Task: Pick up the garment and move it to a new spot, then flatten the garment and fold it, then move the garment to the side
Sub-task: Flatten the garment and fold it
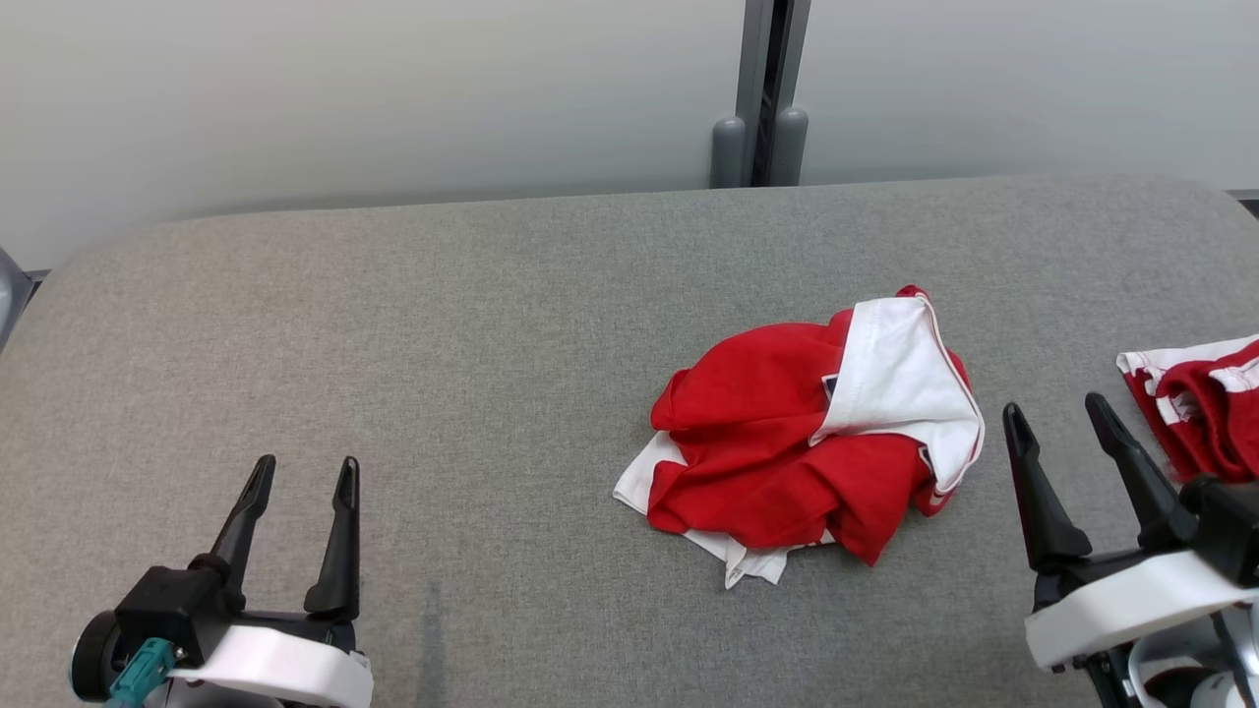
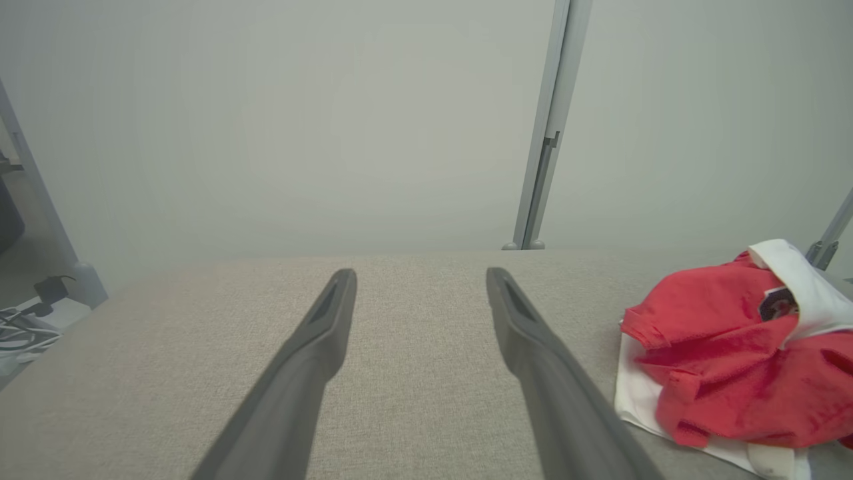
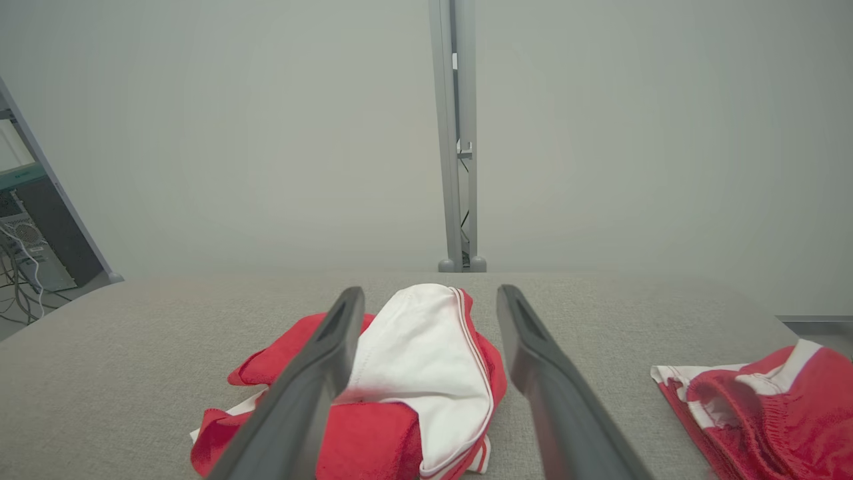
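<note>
The garment (image 1: 802,433), a red sports top with white panels and a small dark badge, lies crumpled in a heap on the grey fabric-covered table (image 1: 393,344), right of centre in my head view. A broad white panel edged with thin red stripes is folded over its top, and a white corner sticks out underneath on the near side.

My right gripper (image 1: 1054,406) sits just beside the heap, on its right, with its two dark fingers spread apart and nothing between them. From the right wrist camera I look through those fingers straight at the white panel.

My left gripper (image 1: 305,464) is well apart from the garment, low on the left over bare table, fingers likewise spread and holding nothing.

A second red-and-white piece of clothing (image 1: 1205,403) lies at the table's right edge, just beyond my right gripper. A grey post (image 1: 772,88) stands behind the table.
</note>
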Tool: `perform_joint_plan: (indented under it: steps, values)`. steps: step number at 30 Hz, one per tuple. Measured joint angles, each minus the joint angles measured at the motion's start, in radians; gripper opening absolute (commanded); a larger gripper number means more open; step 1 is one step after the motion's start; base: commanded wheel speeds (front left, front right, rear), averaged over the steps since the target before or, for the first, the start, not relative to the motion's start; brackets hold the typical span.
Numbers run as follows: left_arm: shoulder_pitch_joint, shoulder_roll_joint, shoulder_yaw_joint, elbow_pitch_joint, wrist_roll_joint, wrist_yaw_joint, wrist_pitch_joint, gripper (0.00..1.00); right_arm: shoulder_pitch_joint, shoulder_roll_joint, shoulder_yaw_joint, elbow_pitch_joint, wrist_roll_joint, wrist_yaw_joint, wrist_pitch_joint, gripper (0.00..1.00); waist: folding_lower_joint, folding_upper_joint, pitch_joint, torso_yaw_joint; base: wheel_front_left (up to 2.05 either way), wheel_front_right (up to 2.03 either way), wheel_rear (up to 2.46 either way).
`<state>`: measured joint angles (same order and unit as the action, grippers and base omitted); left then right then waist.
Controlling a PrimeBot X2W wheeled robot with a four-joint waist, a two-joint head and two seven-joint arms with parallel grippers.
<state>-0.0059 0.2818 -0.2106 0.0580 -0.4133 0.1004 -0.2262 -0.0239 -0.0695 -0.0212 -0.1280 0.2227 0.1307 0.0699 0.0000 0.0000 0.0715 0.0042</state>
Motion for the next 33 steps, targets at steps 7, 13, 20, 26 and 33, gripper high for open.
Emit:
perform_joint_plan:
  steps: [7,13,20,26,33]
  values:
    - [0.019,-0.001,-0.011,-0.024,0.0,0.013,0.021,1.0,0.034,0.009,0.008,-0.014,-0.039,0.0,0.002,1.0,0.0,0.0,-0.017,-0.001,0.0,0.0,0.0]
    - [0.02,0.002,-0.017,-0.039,-0.002,0.021,0.032,1.0,0.037,0.012,0.013,-0.014,-0.047,0.0,-0.005,1.0,0.0,0.0,-0.02,0.0,0.0,0.0,0.0]
    - [0.021,0.004,-0.024,-0.055,-0.002,0.027,0.041,1.0,0.037,0.014,0.01,-0.008,-0.055,0.0,-0.01,1.0,0.0,0.0,-0.015,0.006,0.0,0.0,0.0]
    - [0.015,0.004,-0.032,-0.066,-0.002,0.028,0.042,1.0,0.018,0.014,0.007,-0.003,-0.066,0.0,-0.009,1.0,0.0,0.0,0.002,0.02,0.0,0.0,0.0]
    - [-0.019,-0.003,-0.045,-0.053,-0.004,0.019,0.037,1.0,-0.078,-0.029,0.071,0.082,-0.074,0.0,0.109,1.0,0.0001,0.0,0.047,0.045,0.0,0.0,0.0]
